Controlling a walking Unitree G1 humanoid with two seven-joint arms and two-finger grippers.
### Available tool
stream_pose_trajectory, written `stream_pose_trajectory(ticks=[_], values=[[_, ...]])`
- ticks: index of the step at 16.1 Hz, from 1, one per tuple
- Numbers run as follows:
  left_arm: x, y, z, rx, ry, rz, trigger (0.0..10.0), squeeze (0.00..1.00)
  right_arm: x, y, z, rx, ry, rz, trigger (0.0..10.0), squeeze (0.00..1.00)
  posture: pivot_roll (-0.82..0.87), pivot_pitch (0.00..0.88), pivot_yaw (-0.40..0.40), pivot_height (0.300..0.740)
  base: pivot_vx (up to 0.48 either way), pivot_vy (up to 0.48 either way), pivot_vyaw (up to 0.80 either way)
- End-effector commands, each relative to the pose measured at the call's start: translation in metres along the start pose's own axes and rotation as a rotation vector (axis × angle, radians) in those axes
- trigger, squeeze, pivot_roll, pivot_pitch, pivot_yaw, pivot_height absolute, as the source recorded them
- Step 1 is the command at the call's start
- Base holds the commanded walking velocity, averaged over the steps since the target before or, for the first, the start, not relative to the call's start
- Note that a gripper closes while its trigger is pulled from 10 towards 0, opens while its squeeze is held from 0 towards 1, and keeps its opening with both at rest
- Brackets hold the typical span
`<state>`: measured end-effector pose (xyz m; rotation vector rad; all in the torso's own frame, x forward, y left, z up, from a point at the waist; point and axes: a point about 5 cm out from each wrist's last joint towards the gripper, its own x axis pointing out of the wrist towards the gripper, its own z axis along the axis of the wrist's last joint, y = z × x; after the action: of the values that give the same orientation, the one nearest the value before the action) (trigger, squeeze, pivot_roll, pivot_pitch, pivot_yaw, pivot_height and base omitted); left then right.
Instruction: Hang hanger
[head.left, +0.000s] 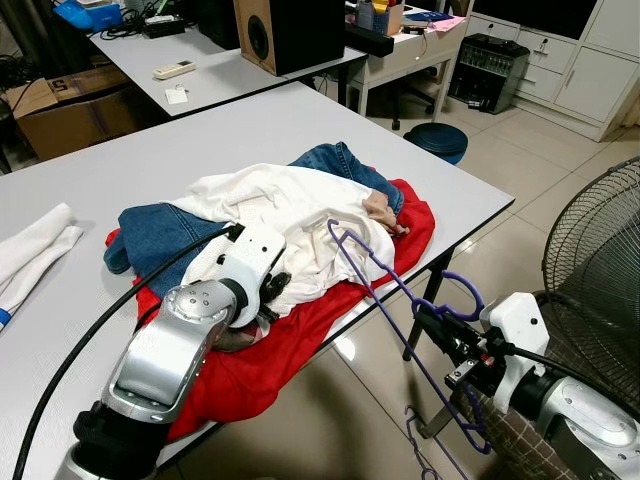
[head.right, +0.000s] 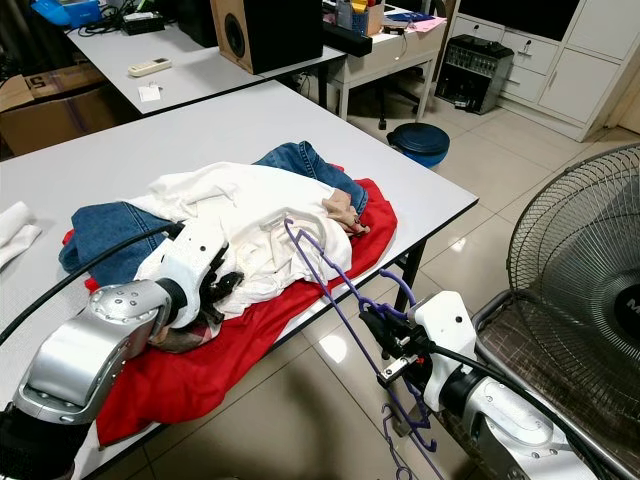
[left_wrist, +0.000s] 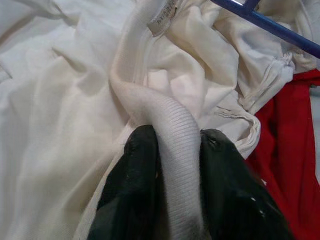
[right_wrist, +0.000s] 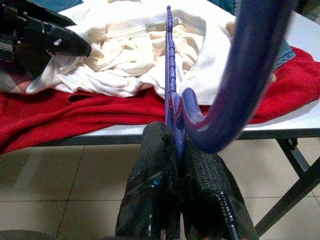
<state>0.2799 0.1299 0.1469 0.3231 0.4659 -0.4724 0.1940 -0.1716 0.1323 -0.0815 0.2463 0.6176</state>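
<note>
White shirt (head.left: 290, 215) ribbing is pinched between the closed left gripper (left_wrist: 175, 150), atop the clothes pile on the grey table (head.left: 180, 140). Just beyond the table edge, the right gripper (right_wrist: 175, 145) clamps the purple hanger (head.left: 385, 285), whose far end rests on the shirt.

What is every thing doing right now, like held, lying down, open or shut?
Left gripper: shut on the white shirt's ribbed collar.
Right gripper: shut on the purple hanger.
White shirt: crumpled atop the clothes pile.
Purple hanger: held, tip reaching the shirt.
Red garment: spread flat, overhanging the table edge.
Jeans: bunched under the shirt.
</note>
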Motion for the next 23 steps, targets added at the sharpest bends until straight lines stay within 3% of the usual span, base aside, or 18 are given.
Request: stream_pose_trajectory(ticks=[1,4,7,8,10,12,13,14,16,20,23], values=[[-0.001,0.006,-0.002,-0.014,-0.003,0.03,0.0,0.0,0.002,0.001,-0.001,-0.001,-0.008,0.004,10.0,0.0,-0.04,0.0,0.064,0.74,0.0,0.0,0.0],[-0.001,0.013,-0.004,-0.038,-0.02,0.054,0.0,0.0,0.003,0.001,-0.001,-0.003,-0.012,0.004,10.0,0.0,-0.04,0.0,0.07,0.74,0.0,0.0,0.0],[-0.001,0.017,-0.013,-0.15,-0.057,0.064,0.0,0.0,0.004,0.003,-0.003,0.005,-0.027,-0.014,10.0,0.0,-0.05,0.0,0.097,0.74,0.0,0.0,0.0],[-0.003,0.021,-0.01,-0.277,-0.14,0.069,0.0,0.0,0.003,0.005,-0.003,0.031,-0.055,-0.05,10.0,0.0,-0.06,0.0,0.116,0.74,0.0,0.0,0.0],[-0.006,0.025,-0.005,-0.295,-0.197,0.094,0.0,0.0,0.002,0.005,-0.001,0.054,-0.085,-0.083,10.0,0.0,-0.06,0.0,0.12,0.74,0.0,0.0,0.0],[-0.012,0.032,0.023,-0.288,-0.384,0.119,0.0,0.0,0.003,0.003,0.003,0.069,-0.126,-0.157,10.0,0.0,-0.06,0.0,0.128,0.74,0.0,0.0,0.0],[-0.017,0.038,0.045,-0.345,-0.529,0.142,2.4,0.0,0.006,0.002,0.008,0.081,-0.164,-0.219,10.0,0.0,-0.06,0.0,0.133,0.74,0.0,0.0,0.0],[-0.015,0.04,0.048,-0.392,-0.545,0.151,10.0,0.0,0.009,0.001,0.013,0.062,-0.195,-0.258,10.0,0.0,-0.06,0.0,0.137,0.74,0.0,0.0,0.0],[-0.017,0.036,0.047,-0.31,-0.543,0.14,10.0,0.0,0.015,0.007,0.023,0.003,-0.216,-0.245,10.0,0.0,-0.05,0.0,0.132,0.74,0.0,0.0,0.8],[-0.025,0.029,0.06,-0.269,-0.616,0.104,10.0,0.0,0.021,0.018,0.035,0.006,-0.267,-0.179,10.0,0.0,-0.02,0.0,0.112,0.74,0.0,0.0,0.8],[-0.024,0.023,0.038,-0.259,-0.542,0.157,10.0,0.0,0.022,0.018,0.034,0.008,-0.278,-0.17,10.0,0.0,0.01,0.0,0.1,0.74,0.0,0.0,0.8]])
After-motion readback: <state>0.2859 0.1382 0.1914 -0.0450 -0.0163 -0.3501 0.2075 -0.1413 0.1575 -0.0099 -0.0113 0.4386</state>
